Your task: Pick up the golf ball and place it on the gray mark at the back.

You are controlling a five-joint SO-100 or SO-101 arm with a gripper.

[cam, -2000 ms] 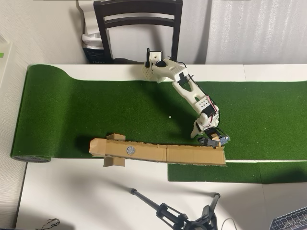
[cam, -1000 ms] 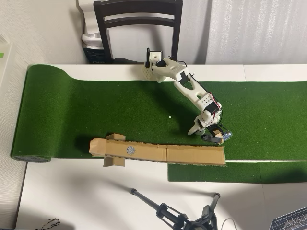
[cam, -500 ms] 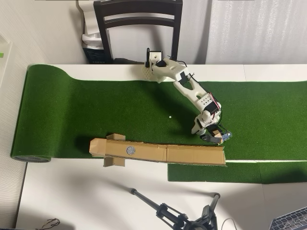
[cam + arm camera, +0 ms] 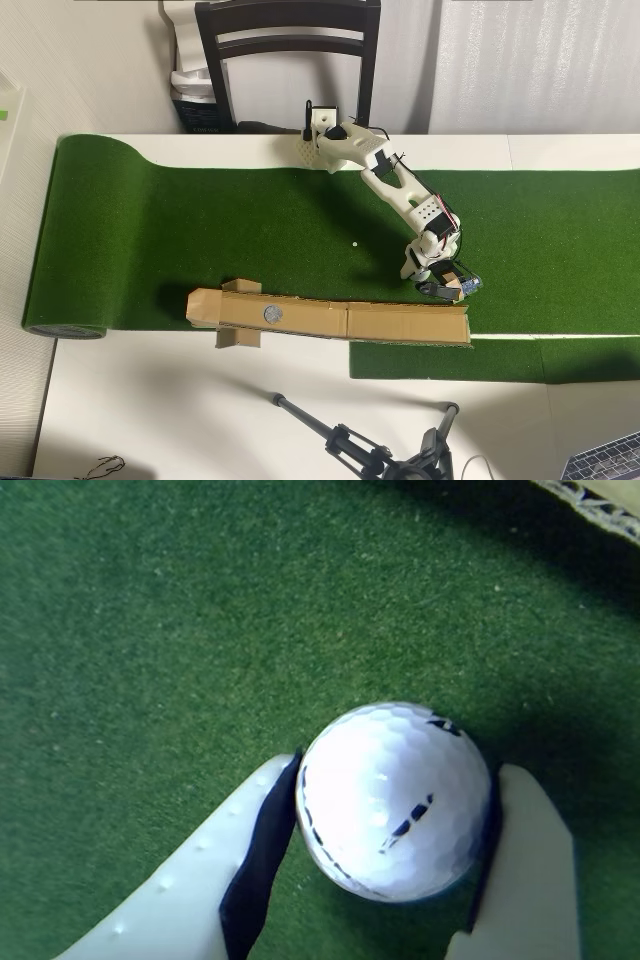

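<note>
Clearly the golf ball (image 4: 393,800) sits clamped between the two fingers of the gripper (image 4: 390,865) in the wrist view, each finger's dark inner pad pressed against one side of it, with the green turf (image 4: 150,630) right under it. Being round, it has no long axis; its dark print gives the only sense of direction, a short dashed stroke on the facing side running diagonally from lower left to upper right, a thin dark line curving along its lower left edge, and a small mark near its top right. What the print says cannot be read. Both fingers are cut off by the lower edge of that view. From the overhead view the ball itself is hidden under the arm's wrist, which hangs low over the turf just beside the right end of the long cardboard strip (image 4: 400,322). The gray mark (image 4: 272,313) lies on that strip well to the left of the gripper. A tiny white dot (image 4: 354,243) shows on the turf between arm and strip.
</note>
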